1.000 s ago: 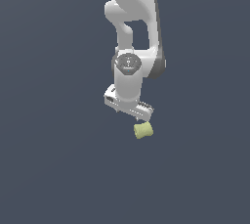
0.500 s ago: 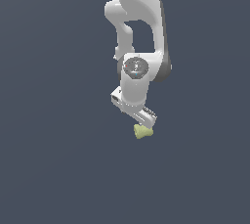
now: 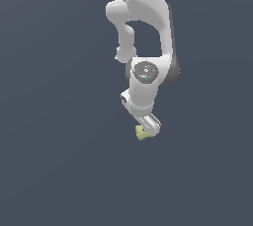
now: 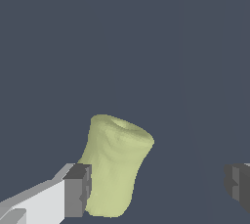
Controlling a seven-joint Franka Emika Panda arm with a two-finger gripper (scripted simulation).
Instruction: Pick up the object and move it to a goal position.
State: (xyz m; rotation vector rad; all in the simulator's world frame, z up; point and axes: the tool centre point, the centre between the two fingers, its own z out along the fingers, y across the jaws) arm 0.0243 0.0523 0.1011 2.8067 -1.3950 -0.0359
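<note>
The object [image 3: 141,133] is a small pale yellow-green cylinder, slightly waisted. In the exterior view it peeks out beside the tip of my white gripper [image 3: 149,129], which partly covers it. The wrist view shows the object [image 4: 114,167] between my fingers. It stands close against one dark-padded finger [image 4: 77,190], and a wide gap separates it from the other finger [image 4: 238,183]. My gripper [image 4: 157,188] is open around it; whether the near pad touches it I cannot tell.
The white arm [image 3: 143,32] rises above the gripper in the exterior view. Everything around is a plain dark grey-blue surface [image 3: 59,161] with no other objects, edges or marker in sight.
The wrist has turned and the gripper has come down over the object, which now shows less in the exterior view. The object itself has barely shifted.
</note>
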